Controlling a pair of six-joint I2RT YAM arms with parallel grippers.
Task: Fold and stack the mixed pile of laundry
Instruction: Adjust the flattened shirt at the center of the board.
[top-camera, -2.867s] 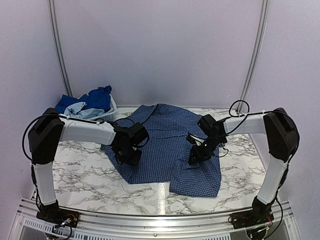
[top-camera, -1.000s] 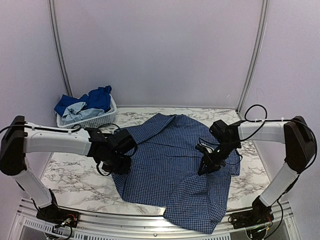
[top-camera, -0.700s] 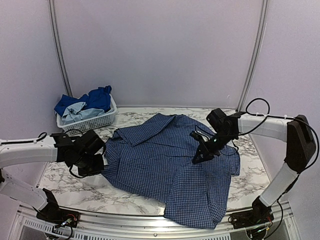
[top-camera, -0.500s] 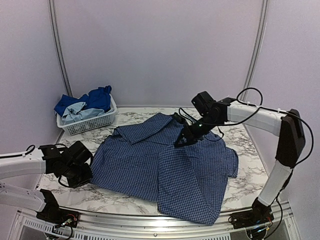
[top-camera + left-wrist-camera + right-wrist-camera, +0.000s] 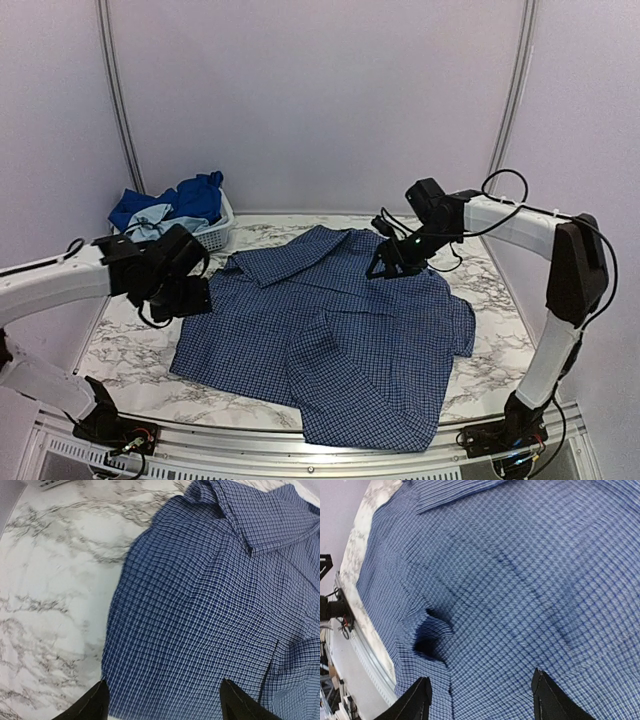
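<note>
The marble table [image 5: 120, 350] shows bare stone at the frame's left, lower left and far right. The navy checked shirt [image 5: 330, 320] lies spread flat across the middle. Its collar is toward the right and its hem is at the left, so the long axis slants slightly down-right. In the upper left, the white basket [image 5: 218, 235] holds royal blue clothes [image 5: 195, 195] and a pale blue T-shirt [image 5: 150, 222]. The left gripper [image 5: 190, 298], fingers spread, hangs over the shirt's left edge. The right gripper [image 5: 382, 266], also spread and pinching nothing, is above the shirt's far shoulder.
</note>
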